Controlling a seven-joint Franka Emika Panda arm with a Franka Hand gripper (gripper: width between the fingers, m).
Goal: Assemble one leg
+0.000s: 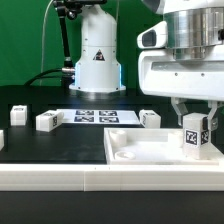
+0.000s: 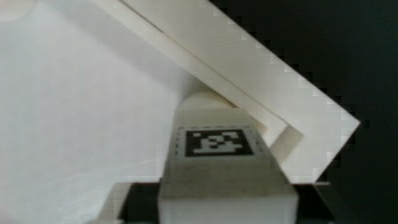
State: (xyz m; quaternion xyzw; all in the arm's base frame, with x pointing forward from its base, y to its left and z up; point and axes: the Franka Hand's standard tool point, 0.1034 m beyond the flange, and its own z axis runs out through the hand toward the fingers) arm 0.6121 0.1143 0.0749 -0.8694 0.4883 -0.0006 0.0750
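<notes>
My gripper [image 1: 197,128] is shut on a leg [image 1: 196,136], a small chunky white block with a black-and-white tag on its face. It holds the leg upright over the exterior view's right corner of the large flat white panel [image 1: 140,152]. In the wrist view the leg [image 2: 222,150] runs out from between my two dark fingers [image 2: 150,205] toward the panel's raised rim [image 2: 267,80], and its far end reaches the corner. I cannot tell whether the leg touches the panel.
Four more legs lie on the black table. The marker board [image 1: 98,117] lies behind the panel. A white robot base [image 1: 96,55] stands at the back. A white bar [image 1: 60,180] runs along the front edge.
</notes>
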